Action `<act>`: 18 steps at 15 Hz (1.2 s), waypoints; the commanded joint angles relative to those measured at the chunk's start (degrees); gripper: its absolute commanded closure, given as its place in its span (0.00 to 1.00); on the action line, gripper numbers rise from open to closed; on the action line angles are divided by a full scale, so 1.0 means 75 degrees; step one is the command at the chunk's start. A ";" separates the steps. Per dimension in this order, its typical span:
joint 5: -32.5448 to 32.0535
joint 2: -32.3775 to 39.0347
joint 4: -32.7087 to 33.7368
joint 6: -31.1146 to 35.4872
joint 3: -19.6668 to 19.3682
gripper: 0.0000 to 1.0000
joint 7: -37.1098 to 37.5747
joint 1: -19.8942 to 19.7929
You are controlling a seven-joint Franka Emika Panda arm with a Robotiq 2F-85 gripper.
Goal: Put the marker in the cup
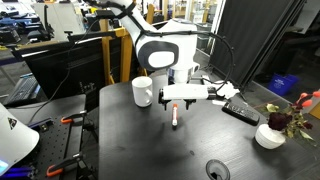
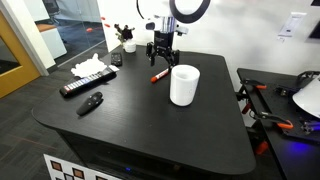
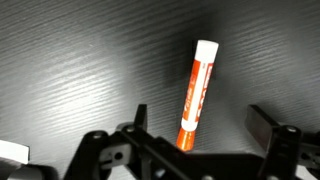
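The marker (image 3: pixel 196 92), a short white stick with orange print and an orange cap end, lies flat on the dark table. It also shows in both exterior views (image 1: pixel 176 117) (image 2: pixel 159 75). My gripper (image 3: pixel 200 128) hangs open just above it, one finger on each side of its orange end, not touching it. In the exterior views the gripper (image 1: pixel 176 101) (image 2: pixel 160 61) is right over the marker. The white cup (image 1: pixel 143 92) (image 2: pixel 184 85) stands upright on the table a short way from the marker, handle to one side.
A black remote (image 2: pixel 86 84) and a small black object (image 2: pixel 92 102) lie on the table. Another remote (image 1: pixel 240 110) and a white bowl with dark flowers (image 1: pixel 270 136) sit near the edge. White crumpled paper (image 2: pixel 88 67) lies at the back.
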 commanded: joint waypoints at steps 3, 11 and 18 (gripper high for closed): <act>-0.0381 0.0300 0.0199 0.0231 0.0097 0.00 0.0582 0.0106; -0.0538 0.0508 0.0336 0.0306 0.0164 0.51 0.0779 0.0103; -0.0546 0.0601 0.0412 0.0325 0.0168 1.00 0.0802 0.0109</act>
